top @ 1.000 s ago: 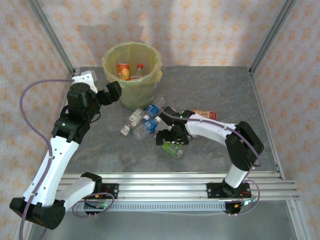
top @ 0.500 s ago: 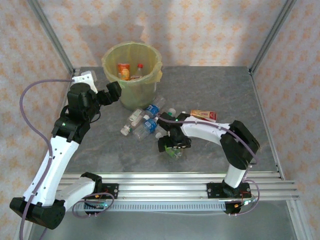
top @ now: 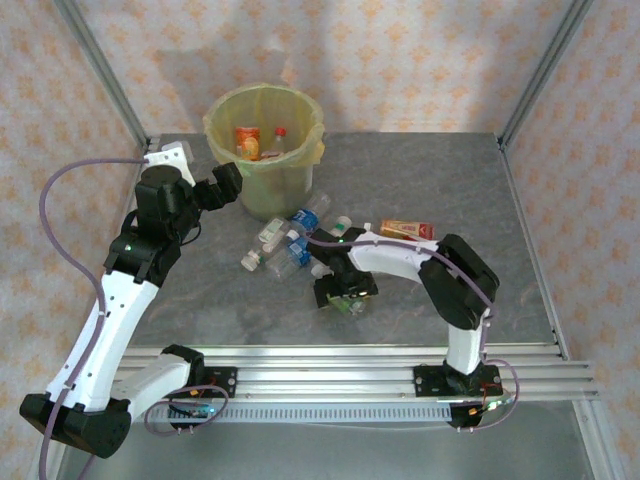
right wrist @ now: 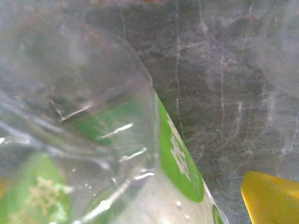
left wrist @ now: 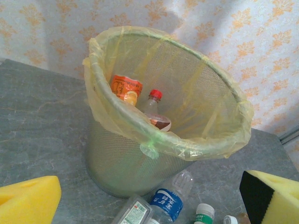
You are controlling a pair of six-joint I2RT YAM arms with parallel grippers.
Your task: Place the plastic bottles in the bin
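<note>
1. Grey, marble-veined counter (top: pixel 430 170) carries everything, and it looks flat and matte.
2. Closest to me, the right gripper (top: pixel 345 290) has lowered slightly over the last second, its elbow folding in. It now sits right down over the green-labelled bottle (right wrist: pixel 117 154). Its jaws are spread wide and clamp nothing. One yellow foam pad (right wrist: pixel 271 196) shows just beside the bottle's thin, crinkly clear wall.
3. I read the approach as done. Closing on that bottle is what remains before any lift.
4. Just beyond that gripper, toward the bin, a loose cluster of plastic bottles (top: pixel 288 242) lies on its side. They are clear and white-capped, and one has a blue label (left wrist: pixel 167 203). An orange-labelled bottle (top: pixel 407 230) lies off to the gripper's right.
5. The left gripper (top: pixel 226 184) hasn't budged. It is spread fully and empty, hovering beside the bin's wall with the cluster below and to its right.
6. Ahead of the left gripper stands the bin (left wrist: pixel 154 135), a round mesh bucket under a translucent yellow-green liner. It already holds an orange-wrapped bottle (left wrist: pixel 126 88) and a red-capped one (left wrist: pixel 155 94).
7. Farthest back is pale wallpaper (top: pixel 400 50) with an orange floral print.
</note>
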